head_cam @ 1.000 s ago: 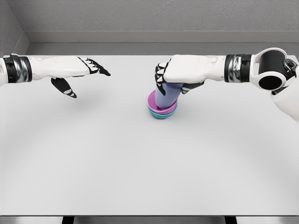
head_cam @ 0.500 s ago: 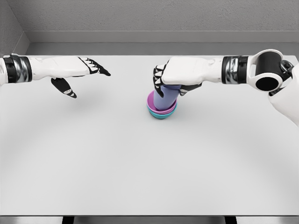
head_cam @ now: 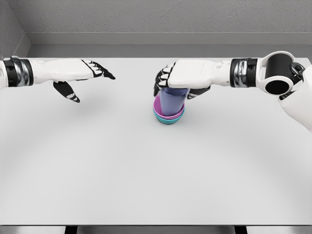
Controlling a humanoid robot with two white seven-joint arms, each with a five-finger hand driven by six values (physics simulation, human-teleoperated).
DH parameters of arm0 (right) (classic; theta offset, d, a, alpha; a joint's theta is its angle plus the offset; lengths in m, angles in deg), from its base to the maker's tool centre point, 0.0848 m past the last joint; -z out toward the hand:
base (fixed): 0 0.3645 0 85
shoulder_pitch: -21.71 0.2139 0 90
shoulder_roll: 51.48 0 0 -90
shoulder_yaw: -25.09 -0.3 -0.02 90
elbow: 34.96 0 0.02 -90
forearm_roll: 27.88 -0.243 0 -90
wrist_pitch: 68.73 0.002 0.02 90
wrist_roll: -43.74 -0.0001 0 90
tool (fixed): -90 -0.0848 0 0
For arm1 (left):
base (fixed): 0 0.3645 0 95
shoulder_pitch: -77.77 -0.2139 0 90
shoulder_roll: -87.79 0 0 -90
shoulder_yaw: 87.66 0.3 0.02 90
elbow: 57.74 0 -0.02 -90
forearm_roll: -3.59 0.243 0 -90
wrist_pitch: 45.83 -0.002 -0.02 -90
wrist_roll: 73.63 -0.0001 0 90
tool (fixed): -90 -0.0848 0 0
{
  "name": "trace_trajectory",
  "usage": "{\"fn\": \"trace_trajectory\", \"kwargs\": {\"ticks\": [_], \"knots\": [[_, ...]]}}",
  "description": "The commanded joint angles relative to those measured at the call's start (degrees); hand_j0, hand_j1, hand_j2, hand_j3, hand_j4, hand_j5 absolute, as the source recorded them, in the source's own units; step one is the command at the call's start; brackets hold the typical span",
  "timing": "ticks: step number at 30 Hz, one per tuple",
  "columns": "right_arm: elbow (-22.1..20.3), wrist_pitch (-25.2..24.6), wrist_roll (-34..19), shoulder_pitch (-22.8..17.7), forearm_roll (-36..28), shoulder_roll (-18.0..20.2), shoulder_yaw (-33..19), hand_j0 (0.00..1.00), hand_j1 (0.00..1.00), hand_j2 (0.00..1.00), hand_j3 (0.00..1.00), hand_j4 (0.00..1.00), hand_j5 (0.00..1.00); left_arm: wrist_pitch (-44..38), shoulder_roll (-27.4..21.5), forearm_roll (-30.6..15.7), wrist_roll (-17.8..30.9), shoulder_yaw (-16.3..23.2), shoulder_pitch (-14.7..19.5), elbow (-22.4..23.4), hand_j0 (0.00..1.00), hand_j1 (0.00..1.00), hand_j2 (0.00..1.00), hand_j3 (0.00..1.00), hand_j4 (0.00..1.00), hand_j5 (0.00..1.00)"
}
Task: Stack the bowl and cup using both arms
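Note:
A lavender cup point(head_cam: 172, 101) stands upright inside a magenta bowl point(head_cam: 161, 111), which is nested in a teal bowl point(head_cam: 169, 121) near the table's middle. My right hand point(head_cam: 181, 82) reaches in from the right and covers the cup's top, its fingers wrapped around the cup. My left hand point(head_cam: 84, 79) hovers over the table's far left, fingers spread and holding nothing, well apart from the stack.
The white table point(head_cam: 146, 170) stretches wide in front of the stack. A grey wall point(head_cam: 156, 19) runs behind the table's far edge. My right elbow joint point(head_cam: 280, 73) hangs over the right side.
The right hand shifted slightly left and the cup went from tilted to upright, sinking deeper into the magenta bowl. The left hand has not moved.

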Motion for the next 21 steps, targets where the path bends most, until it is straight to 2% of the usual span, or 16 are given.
{"fn": "trace_trajectory", "kwargs": {"ticks": [1, 3, 5, 6, 8, 11, 13, 15, 21], "knots": [[0.0, -0.2, 0.0, 0.0, -0.3, 0.0, -0.2, 1.0, 1.0, 1.0, 1.0, 1.0, 1.0, -0.1, 0.0, -0.3, 0.0, -0.1, 0.0, 0.0, 1.0, 1.0, 1.0, 1.0, 1.0, 1.0], [-0.1, -0.2, 0.0, 0.1, -0.5, 0.2, -0.5, 1.0, 1.0, 1.0, 1.0, 1.0, 1.0, -0.1, 0.0, -0.3, 0.0, -0.1, 0.0, 0.0, 1.0, 1.0, 1.0, 1.0, 1.0, 1.0], [0.3, -0.2, 0.0, -0.7, -0.8, 0.8, -5.1, 1.0, 1.0, 1.0, 1.0, 1.0, 1.0, -0.1, 0.1, -0.3, 0.0, -0.1, 0.0, 0.0, 1.0, 1.0, 1.0, 1.0, 1.0, 1.0], [1.8, -0.2, 0.0, -1.8, -0.8, 0.8, -7.3, 1.0, 1.0, 1.0, 1.0, 1.0, 1.0, -0.1, 0.0, -0.3, 0.0, 0.0, 0.0, 0.0, 1.0, 1.0, 1.0, 1.0, 1.0, 1.0], [9.4, -0.2, 0.0, -3.3, -0.9, 0.8, -12.0, 1.0, 1.0, 1.0, 1.0, 1.0, 1.0, -0.1, 0.0, -0.3, 0.0, 0.0, 0.0, 0.0, 1.0, 1.0, 1.0, 1.0, 1.0, 1.0], [20.7, -0.2, 0.0, -3.6, -0.9, 0.9, -15.2, 1.0, 1.0, 1.0, 1.0, 1.0, 1.0, -0.1, 0.1, -0.3, 0.0, 0.0, 0.0, 0.0, 1.0, 1.0, 1.0, 1.0, 1.0, 1.0], [25.5, -0.2, 0.0, -4.0, -0.9, 0.9, -17.8, 1.0, 1.0, 1.0, 1.0, 1.0, 1.0, -0.1, 0.1, -0.3, 0.0, -0.1, 0.0, 0.1, 1.0, 1.0, 1.0, 1.0, 1.0, 1.0], [25.8, -0.2, 0.0, -4.7, -0.9, 2.0, -17.9, 1.0, 1.0, 1.0, 1.0, 1.0, 1.0, -0.1, 0.1, -0.3, 0.0, 0.0, 0.0, 0.1, 1.0, 1.0, 1.0, 1.0, 1.0, 1.0], [25.9, -0.2, 0.0, -5.2, -0.9, 2.1, -17.9, 1.0, 1.0, 1.0, 1.0, 1.0, 1.0, -0.1, -0.3, -0.3, 0.2, -0.4, -0.6, 1.6, 1.0, 1.0, 1.0, 1.0, 1.0, 1.0]]}}
